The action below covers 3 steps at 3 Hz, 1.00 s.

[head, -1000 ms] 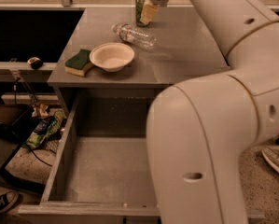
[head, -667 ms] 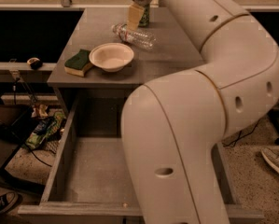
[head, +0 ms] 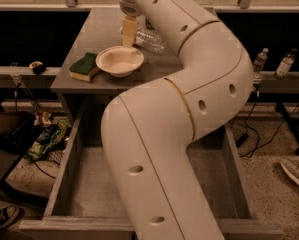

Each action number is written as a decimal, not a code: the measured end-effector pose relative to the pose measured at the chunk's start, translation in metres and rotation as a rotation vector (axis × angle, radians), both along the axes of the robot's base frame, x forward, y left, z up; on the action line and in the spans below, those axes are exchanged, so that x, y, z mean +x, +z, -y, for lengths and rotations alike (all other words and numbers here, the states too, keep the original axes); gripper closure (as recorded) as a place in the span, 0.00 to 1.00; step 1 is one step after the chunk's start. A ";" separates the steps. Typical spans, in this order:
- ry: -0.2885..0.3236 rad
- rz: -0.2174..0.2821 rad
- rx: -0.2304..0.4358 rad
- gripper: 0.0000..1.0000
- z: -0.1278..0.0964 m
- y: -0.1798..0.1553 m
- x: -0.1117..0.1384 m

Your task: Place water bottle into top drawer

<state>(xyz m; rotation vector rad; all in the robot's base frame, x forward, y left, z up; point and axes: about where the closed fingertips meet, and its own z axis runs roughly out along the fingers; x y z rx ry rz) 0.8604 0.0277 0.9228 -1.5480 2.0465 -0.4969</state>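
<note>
The water bottle lies on its side on the grey table, behind the white bowl; only its clear ribbed body shows to the right of my gripper. My gripper hangs right at the bottle's left end, just above the bowl's far rim. The top drawer stands pulled out below the table's front edge, with nothing on the part of its speckled floor that shows. My white arm crosses the drawer's middle and hides much of it.
A white bowl and a green-and-yellow sponge sit near the table's front left. Two small bottles stand on a ledge at right. Shoes, cables and clutter lie on the floor.
My gripper has moved left from above the green can to the bottle's left end by the bowl. The arm now covers more of the drawer and the table's right side.
</note>
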 end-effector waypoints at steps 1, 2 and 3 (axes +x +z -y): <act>-0.062 -0.018 -0.022 0.00 0.012 -0.021 0.012; -0.130 0.018 -0.023 0.19 0.032 -0.020 0.025; -0.133 0.022 -0.022 0.18 0.032 -0.019 0.026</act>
